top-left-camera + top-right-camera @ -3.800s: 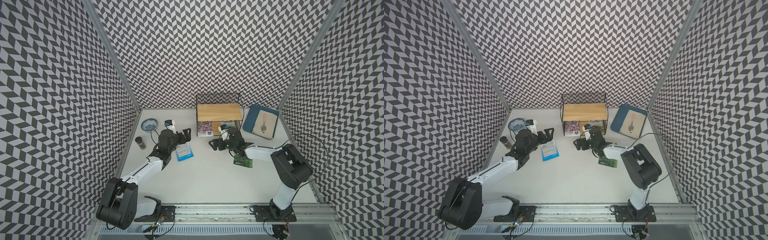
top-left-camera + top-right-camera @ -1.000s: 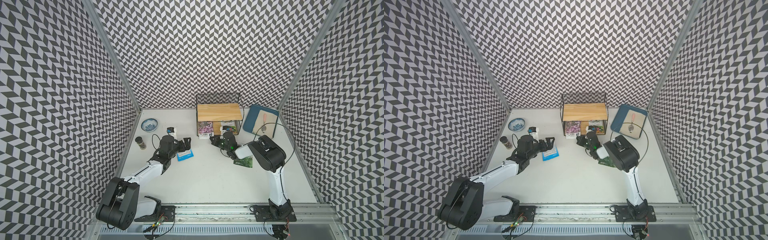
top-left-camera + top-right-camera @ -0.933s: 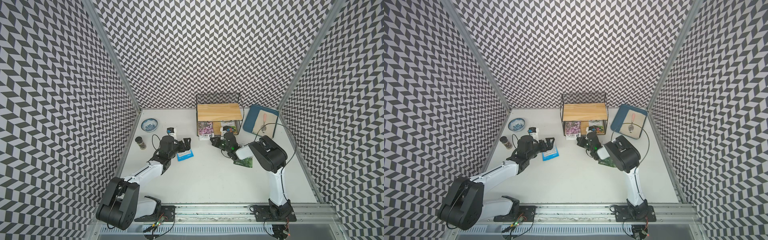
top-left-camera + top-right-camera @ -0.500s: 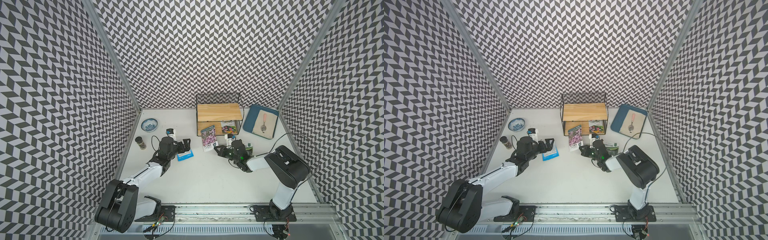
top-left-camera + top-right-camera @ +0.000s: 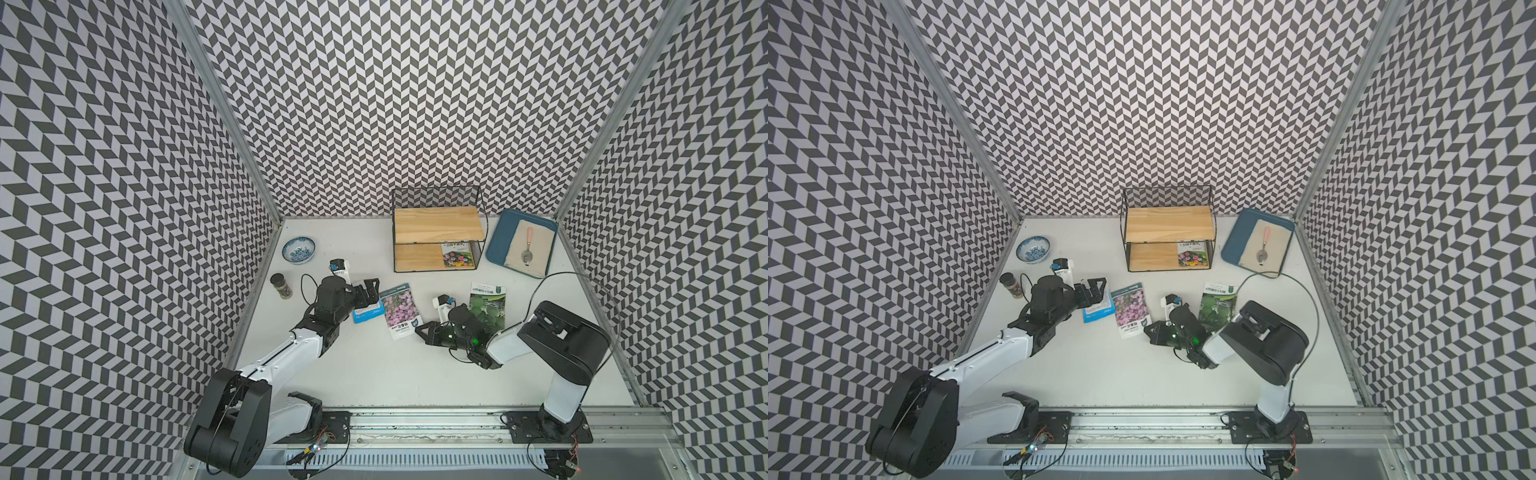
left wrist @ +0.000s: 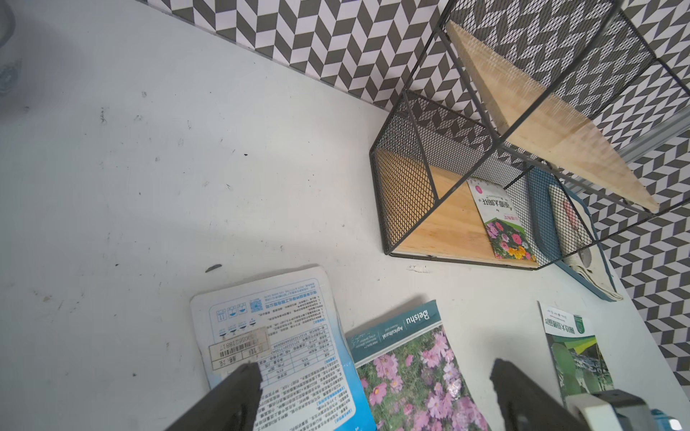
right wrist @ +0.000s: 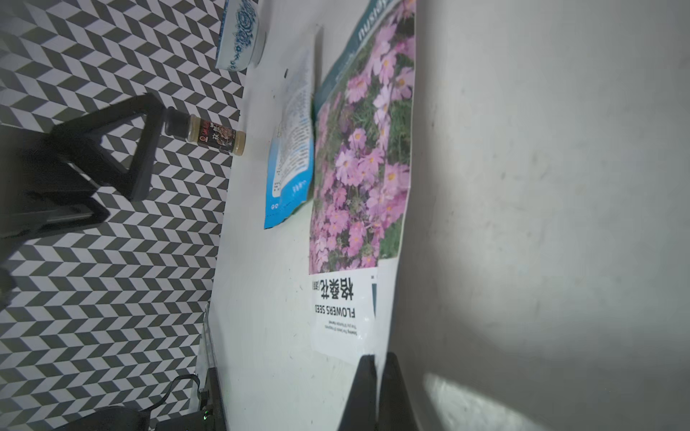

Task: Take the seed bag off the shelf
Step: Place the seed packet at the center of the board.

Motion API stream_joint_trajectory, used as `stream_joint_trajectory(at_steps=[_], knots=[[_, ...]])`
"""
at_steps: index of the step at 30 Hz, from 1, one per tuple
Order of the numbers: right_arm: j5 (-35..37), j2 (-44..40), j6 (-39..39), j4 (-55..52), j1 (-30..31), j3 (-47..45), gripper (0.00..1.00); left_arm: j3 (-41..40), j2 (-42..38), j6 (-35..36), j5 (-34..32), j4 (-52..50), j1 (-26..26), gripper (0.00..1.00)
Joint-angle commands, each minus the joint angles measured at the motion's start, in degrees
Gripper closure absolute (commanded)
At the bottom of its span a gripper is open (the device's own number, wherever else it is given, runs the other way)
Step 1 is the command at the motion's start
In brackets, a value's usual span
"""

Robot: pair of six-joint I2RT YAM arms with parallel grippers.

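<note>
**Corner pinched**

Right fingers (image 7: 364, 392) pinch the white corner of the pink-flowered paper seed bag (image 5: 400, 309); left fingers (image 6: 239, 395) spread. White surface (image 5: 374, 374), chevron walls (image 5: 374, 104). Bag before the black wire shelf (image 5: 438, 226), long axis toward it, teal end nearest.

The white table (image 5: 374, 374) carries the shelf (image 5: 438, 224) at its back, against the wall. On the shelf's lower board (image 5: 415, 255) a flower packet (image 5: 457, 257) lies at the end nearest the blue tray (image 5: 500, 245), which sits just beside the shelf. In front of the shelf, flat on the table, lie a blue packet (image 5: 370, 313), the pink-flower seed bag (image 5: 400, 309) edge to edge with it, and a green packet (image 5: 487, 307) apart. A patterned bowl (image 5: 299, 250) and a spice jar (image 5: 281, 285) stand near the side wall.
</note>
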Motion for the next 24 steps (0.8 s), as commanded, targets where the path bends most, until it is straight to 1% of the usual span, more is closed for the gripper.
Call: stream_joint_trajectory(at_steps=[1,8,9,10,13,14,15,16,21,24], knots=[[1.8,2.7,2.5,4.7,1.9,2.6,1.0,0.6,-1.5,0.4,-1.2,-2.6,-0.4,0.0],[1.9,6.9,3.9,4.6,5.3,8.1,1.0,0.7,-2.8,0.9,-1.3,-4.3,-0.4,0.0],[1.9,6.9,3.9,4.3,5.6,8.3,0.93,0.7,-2.8,1.0,-1.3,-4.3,-0.4,0.0],[2.0,6.6,3.7,3.9,5.8,8.3,0.81,0.6,-2.9,0.9,-1.4,-4.4,-0.4,0.0],[3.8,3.1,2.3,2.6,5.8,5.9,0.36,0.5,-3.0,1.1,-1.3,-4.4,-0.4,0.0],[5.1,1.0,1.5,1.5,5.8,4.6,0.25,0.5,-3.1,1.1,-1.4,-4.3,-0.4,0.0],[6.2,-1.0,0.8,0.1,5.8,3.8,0.19,0.4,-3.2,1.2,-1.3,-4.2,-0.4,0.0],[7.5,-3.4,-0.2,-2.1,5.8,3.1,0.16,0.3,-3.2,1.1,-1.3,-4.0,-0.4,0.0],[15.6,-14.7,-3.3,-12.6,4.9,1.3,0.13,-0.6,-2.9,0.8,-0.6,-3.0,-0.4,0.0],[17.0,-19.3,-4.7,-15.9,1.0,0.7,0.11,-1.0,-3.1,0.8,-0.5,-2.8,-0.5,0.0]])
